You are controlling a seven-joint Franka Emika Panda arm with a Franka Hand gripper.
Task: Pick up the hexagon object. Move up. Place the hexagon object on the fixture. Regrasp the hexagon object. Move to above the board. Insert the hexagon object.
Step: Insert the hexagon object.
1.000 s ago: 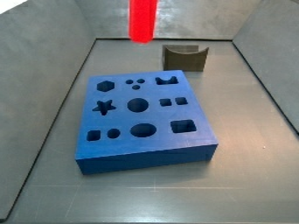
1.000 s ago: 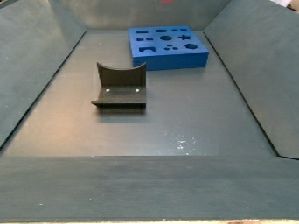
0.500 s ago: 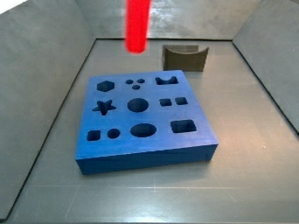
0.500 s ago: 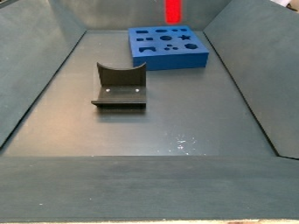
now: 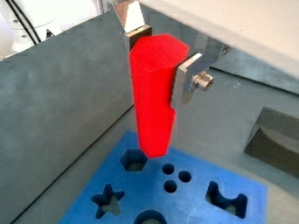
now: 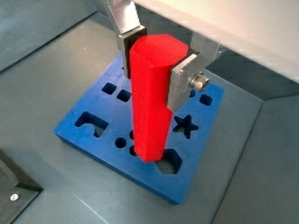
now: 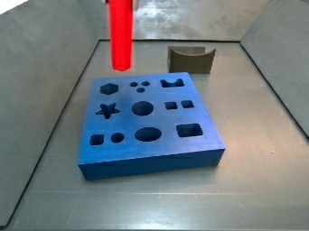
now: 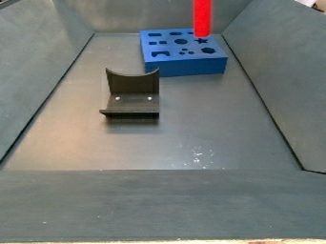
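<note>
Since the earlier frames the hexagon object (image 7: 121, 32) has travelled sideways and lower, and now hangs upright over the board (image 7: 151, 122) near its hexagon cutout (image 7: 108, 88). The gripper (image 5: 163, 58) is clamped on its upper end, a silver finger (image 5: 188, 77) pressed flat against each side, as both wrist views show (the far finger is partly hidden behind the peg). In both side views the gripper itself is cut off by the frame's upper edge, so only the red peg (image 8: 201, 17) shows there. Below its lower tip, a wrist view shows the hexagon cutout (image 5: 135, 161) partly covered; whether the tip is exactly aligned cannot be told. The fixture (image 8: 129, 93) stands well apart from the gripper, on the floor (image 8: 178, 129).
</note>
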